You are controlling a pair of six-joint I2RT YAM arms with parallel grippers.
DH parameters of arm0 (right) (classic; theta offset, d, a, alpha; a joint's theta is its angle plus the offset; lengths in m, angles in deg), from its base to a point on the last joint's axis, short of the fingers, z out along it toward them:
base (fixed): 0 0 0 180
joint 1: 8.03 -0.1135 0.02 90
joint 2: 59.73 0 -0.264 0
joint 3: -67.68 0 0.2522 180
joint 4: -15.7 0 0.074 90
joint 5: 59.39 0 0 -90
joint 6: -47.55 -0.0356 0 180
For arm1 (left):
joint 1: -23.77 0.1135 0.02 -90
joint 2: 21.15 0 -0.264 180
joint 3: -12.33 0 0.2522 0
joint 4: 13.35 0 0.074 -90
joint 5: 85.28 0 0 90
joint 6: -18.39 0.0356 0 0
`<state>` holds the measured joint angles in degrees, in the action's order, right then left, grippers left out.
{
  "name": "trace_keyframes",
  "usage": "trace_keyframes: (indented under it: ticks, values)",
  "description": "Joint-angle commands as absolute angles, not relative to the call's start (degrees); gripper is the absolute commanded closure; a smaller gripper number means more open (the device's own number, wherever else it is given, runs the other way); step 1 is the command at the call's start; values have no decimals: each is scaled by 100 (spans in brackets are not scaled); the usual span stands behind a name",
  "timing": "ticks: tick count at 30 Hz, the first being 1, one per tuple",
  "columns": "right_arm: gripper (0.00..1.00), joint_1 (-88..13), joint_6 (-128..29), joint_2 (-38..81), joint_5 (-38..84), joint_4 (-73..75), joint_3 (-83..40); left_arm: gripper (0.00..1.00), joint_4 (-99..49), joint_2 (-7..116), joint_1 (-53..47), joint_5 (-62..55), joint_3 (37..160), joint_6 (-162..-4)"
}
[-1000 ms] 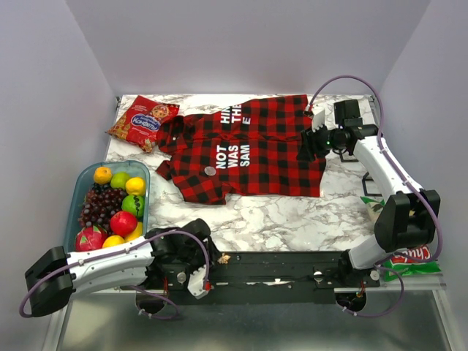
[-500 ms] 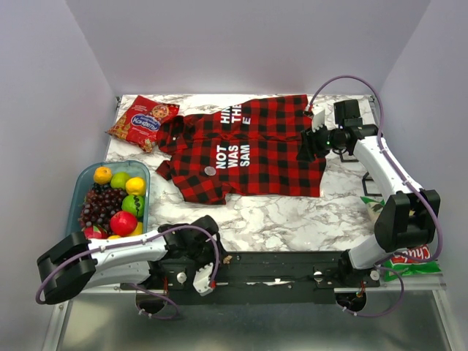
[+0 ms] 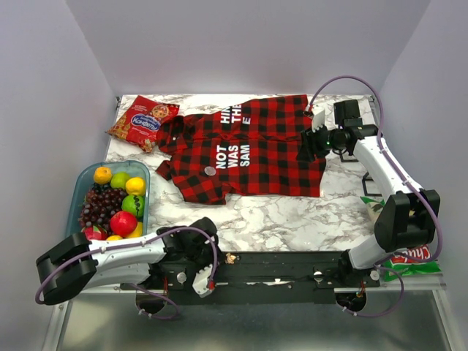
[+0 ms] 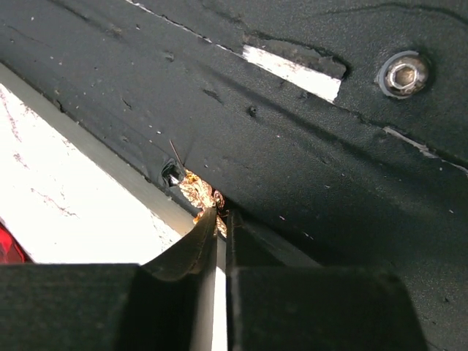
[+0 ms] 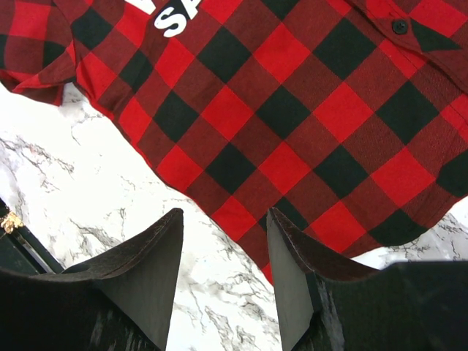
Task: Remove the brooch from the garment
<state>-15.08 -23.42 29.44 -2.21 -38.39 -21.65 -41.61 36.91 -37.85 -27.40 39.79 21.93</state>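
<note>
The red-and-black checked shirt (image 3: 252,150) lies flat at the back middle of the marble table; it also fills the top of the right wrist view (image 5: 292,110). A small silvery disc sits on the shirt left of the white letters. My left gripper (image 3: 223,256) is at the near table edge, far from the shirt. In the left wrist view its jaws (image 4: 219,213) are all but closed on the brooch, a small gold ornament (image 4: 196,194) lying against the black rail (image 4: 307,146). My right gripper (image 5: 225,219) is open and empty, over the shirt's right hem (image 3: 311,142).
A red snack packet (image 3: 144,121) lies at the back left. A clear bin of fruit (image 3: 113,201) stands at the left. A green chips bag (image 3: 409,259) lies at the near right by the right arm's base. The black base rail (image 3: 292,265) runs along the near edge.
My left arm has swung its elbow inward and its gripper has shifted slightly right along the rail, the gold ornament moving with it. The right arm and shirt have not moved.
</note>
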Motion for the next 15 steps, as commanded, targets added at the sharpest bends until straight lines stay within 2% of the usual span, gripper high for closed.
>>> trace_keyframes:
  ticks: [1,4,15]
  values:
    - [43,-1515,-2417,2974,-314,-3831,-2167,94,-3766,3554,-3810,-2868,3919,1901]
    - [43,-1506,-2452,3035,-340,-3831,-2272,100,-3896,3344,-3810,-2841,4102,1567]
    - [43,-1515,-2417,3405,-507,-4103,-2808,100,-4635,2605,-3801,-2280,4736,732]
